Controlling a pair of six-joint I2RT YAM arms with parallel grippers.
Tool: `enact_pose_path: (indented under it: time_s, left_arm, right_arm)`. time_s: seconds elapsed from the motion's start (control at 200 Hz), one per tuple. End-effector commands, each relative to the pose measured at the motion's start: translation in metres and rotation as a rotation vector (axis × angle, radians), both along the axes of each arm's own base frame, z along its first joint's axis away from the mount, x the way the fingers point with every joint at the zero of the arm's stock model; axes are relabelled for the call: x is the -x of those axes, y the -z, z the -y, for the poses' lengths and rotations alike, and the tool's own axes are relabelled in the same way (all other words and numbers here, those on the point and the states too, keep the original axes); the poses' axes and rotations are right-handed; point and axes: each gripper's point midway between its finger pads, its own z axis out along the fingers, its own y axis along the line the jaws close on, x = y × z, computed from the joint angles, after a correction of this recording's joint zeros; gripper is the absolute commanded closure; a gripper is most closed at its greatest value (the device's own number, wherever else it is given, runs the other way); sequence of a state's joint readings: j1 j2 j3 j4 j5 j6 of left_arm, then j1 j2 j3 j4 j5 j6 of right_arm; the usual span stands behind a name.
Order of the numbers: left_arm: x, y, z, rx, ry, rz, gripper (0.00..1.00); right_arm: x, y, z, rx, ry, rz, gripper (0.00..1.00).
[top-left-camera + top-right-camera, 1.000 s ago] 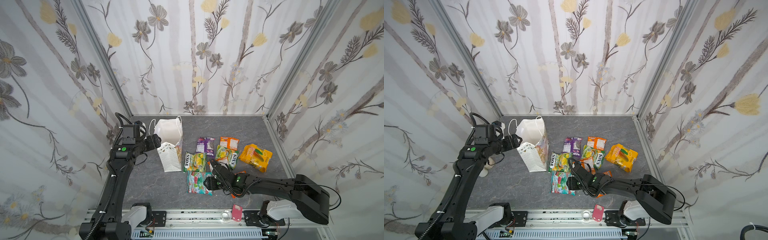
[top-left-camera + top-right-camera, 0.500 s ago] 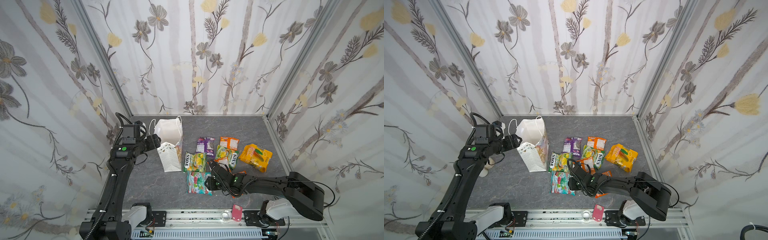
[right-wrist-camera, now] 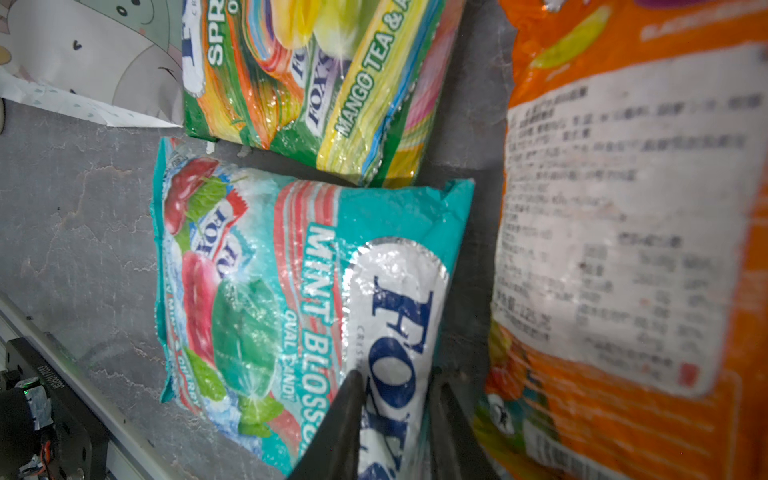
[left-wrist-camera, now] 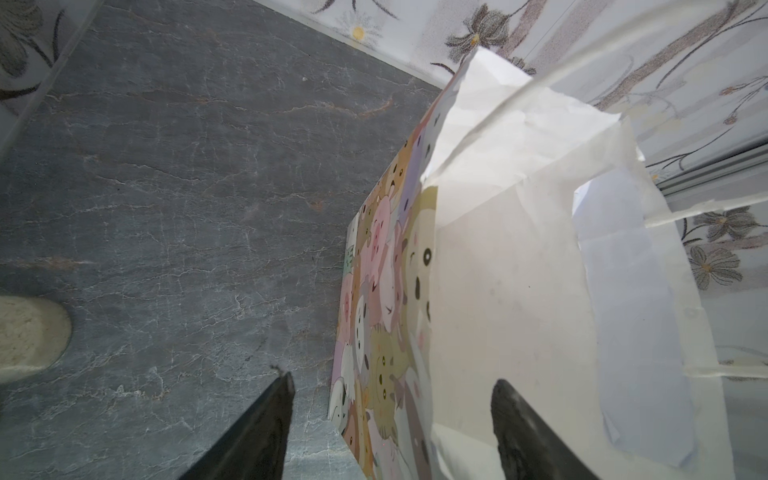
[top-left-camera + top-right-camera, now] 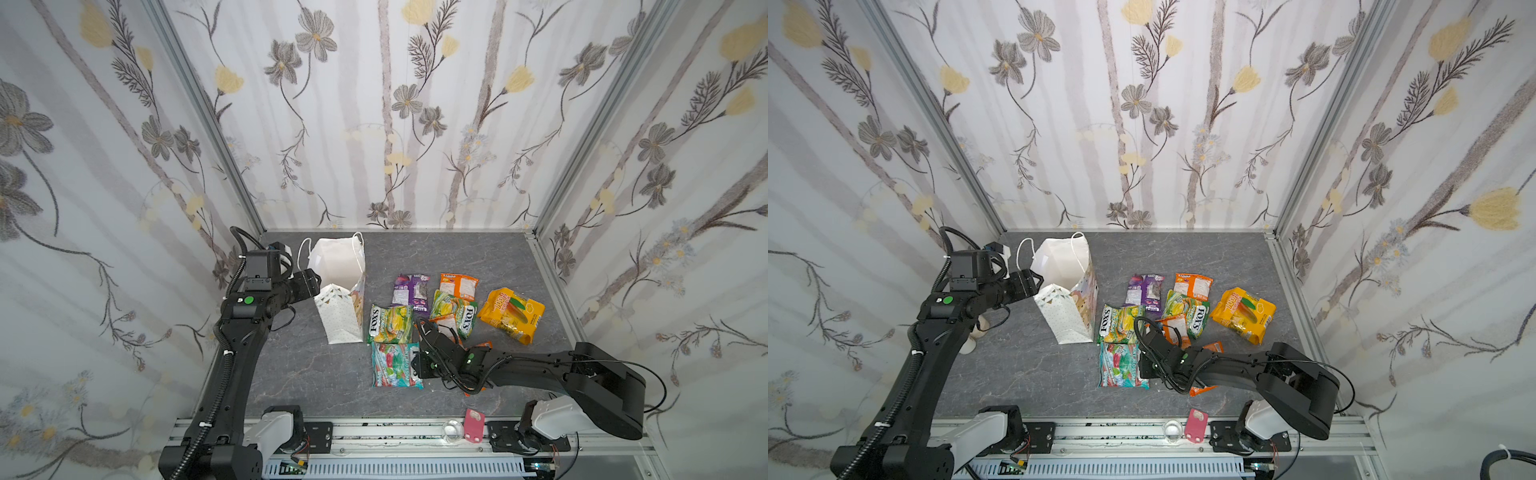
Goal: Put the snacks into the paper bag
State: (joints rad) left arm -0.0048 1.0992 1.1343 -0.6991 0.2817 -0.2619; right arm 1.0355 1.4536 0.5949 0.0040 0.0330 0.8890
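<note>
The white paper bag [image 5: 338, 270] [image 5: 1063, 266] stands open at the back left. My left gripper [image 4: 392, 378] [image 5: 318, 286] is open at its rim. One finger is outside the animal-printed wall [image 4: 382, 316], the other inside against the white lining. The snacks lie flat to the bag's right. My right gripper [image 3: 395, 374] [image 5: 415, 361] is shut on the end of the teal FOX'S packet [image 3: 266, 270] [image 5: 392, 365], pinching its white label. A green-yellow FOX'S packet [image 5: 390, 324] [image 3: 307, 83] lies just behind it. An orange packet [image 3: 623, 208] lies beside the gripper.
Further right lie another green FOX'S packet [image 5: 455, 311], a purple packet [image 5: 410, 289], an orange one [image 5: 459, 286] and a yellow-orange one [image 5: 511, 313]. A pale object [image 5: 973, 332] stands by the left arm. A pink tag [image 5: 473, 426] sits on the front rail.
The right gripper's fingers have closed onto the end of the teal packet. The left gripper's fingers have narrowed a little around the bag's wall. The bag has not moved.
</note>
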Motion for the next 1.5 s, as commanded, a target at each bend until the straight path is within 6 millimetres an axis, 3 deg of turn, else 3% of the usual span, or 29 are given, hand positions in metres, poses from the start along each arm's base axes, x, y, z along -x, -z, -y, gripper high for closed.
enact_pose_path:
  time_s: [0.0,0.21,0.415,0.789,1.259,1.494]
  left_arm:
    - [-0.004,-0.006,0.002,0.008,0.009,0.031,0.26]
    - [-0.003,-0.009,0.002,0.007,0.009,0.043,0.26]
    - [-0.001,-0.007,-0.004,-0.025,-0.006,0.037,0.28]
    - [-0.004,-0.006,0.002,0.001,0.014,0.043,0.34]
    - [-0.002,-0.007,0.005,0.013,0.029,0.05,0.46]
    - [-0.003,-0.007,0.005,0.013,0.03,0.05,0.46]
  right_arm:
    - [-0.005,-0.004,-0.003,-0.014,0.02,0.017,0.83]
    - [-0.007,-0.012,0.001,-0.029,0.035,0.044,1.0]
    - [-0.006,-0.032,0.0,-0.099,0.005,0.098,1.0]
    - [-0.02,-0.1,-0.012,-0.258,-0.058,0.237,1.0]
    - [-0.033,-0.166,-0.019,-0.459,-0.091,0.332,1.0]
    - [-0.042,-0.202,-0.022,-0.495,-0.107,0.405,1.0]
